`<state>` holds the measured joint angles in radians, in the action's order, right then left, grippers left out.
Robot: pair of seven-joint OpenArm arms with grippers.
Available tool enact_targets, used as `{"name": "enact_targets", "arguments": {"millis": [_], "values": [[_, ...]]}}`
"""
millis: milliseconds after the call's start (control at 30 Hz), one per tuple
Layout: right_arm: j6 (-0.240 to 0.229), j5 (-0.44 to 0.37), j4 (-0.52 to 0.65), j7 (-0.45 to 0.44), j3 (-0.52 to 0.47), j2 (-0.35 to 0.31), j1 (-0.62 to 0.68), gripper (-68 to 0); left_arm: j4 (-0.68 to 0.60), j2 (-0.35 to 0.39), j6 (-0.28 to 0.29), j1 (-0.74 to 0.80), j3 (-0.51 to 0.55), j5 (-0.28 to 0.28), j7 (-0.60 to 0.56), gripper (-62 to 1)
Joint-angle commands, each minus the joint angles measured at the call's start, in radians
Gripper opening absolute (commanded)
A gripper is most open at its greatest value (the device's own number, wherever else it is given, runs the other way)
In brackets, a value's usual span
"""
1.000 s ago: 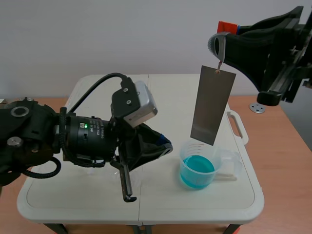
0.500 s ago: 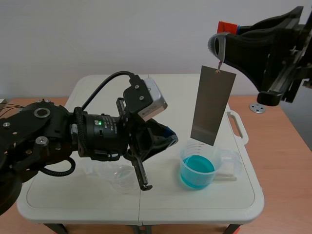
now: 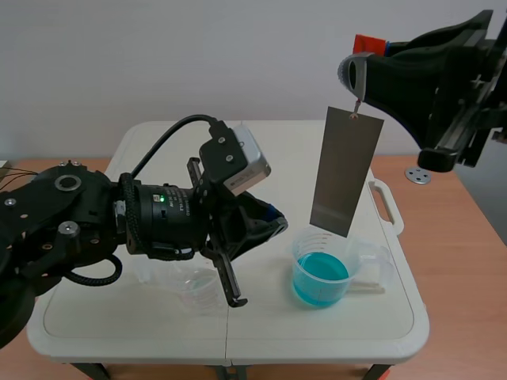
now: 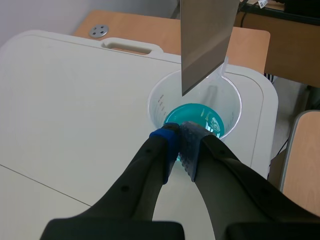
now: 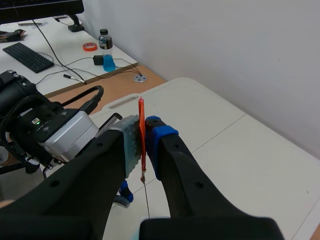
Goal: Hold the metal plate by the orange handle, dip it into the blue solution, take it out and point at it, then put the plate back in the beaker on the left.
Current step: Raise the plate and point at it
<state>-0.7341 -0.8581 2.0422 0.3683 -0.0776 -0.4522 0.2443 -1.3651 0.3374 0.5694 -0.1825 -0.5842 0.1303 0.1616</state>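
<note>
Above beaker of blue solution, metal plate hung clear of its rim, orange handle pinched by right fingers; just beside that rim, left fingers pressed together, aimed at plate; hazards: plate swinging below handle, left fingers nudging beaker, solution spilt on counter.

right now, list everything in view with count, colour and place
white folding table: 1, white, under both beakers
clear plastic beaker: 1, clear, table's right half
blue solution: 1, blue, in that beaker
grey rectangular metal plate: 1, grey, hanging over the solution
thin orange handle: 1, orange, atop the plate
empty clear beaker: 1, clear, under the left arm
round metal disc: 1, silver, on the wooden desk
left arm: 1, black, jaws shut on nothing, near the filled beaker
right arm: 1, black, raised, jaws shut on the handle
</note>
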Motion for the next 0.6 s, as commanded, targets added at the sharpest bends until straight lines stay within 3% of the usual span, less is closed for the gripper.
{"name": "enact_targets", "arguments": {"millis": [0, 167, 367, 567], "values": [[-0.011, -0.018, 0.016, -0.014, -0.009, -0.01, -0.014, -66.2, -0.016, 0.023, -0.003, -0.002, 0.009, 0.007, -0.007, -59.0], [-0.011, -0.019, 0.016, -0.015, -0.009, -0.01, -0.015, -66.2, -0.043, 0.114, -0.003, 0.05, 0.097, 0.048, -0.008, -59.0], [-0.011, -0.018, 0.016, -0.015, -0.008, -0.01, -0.018, -66.2, -0.132, 0.27, -0.003, 0.19, 0.245, 0.155, -0.021, -59.0], [-0.011, -0.031, 0.016, -0.015, -0.006, -0.01, -0.053, -66.2, -0.17, 0.415, -0.003, 0.388, 0.393, 0.239, -0.104, -59.0]]}}
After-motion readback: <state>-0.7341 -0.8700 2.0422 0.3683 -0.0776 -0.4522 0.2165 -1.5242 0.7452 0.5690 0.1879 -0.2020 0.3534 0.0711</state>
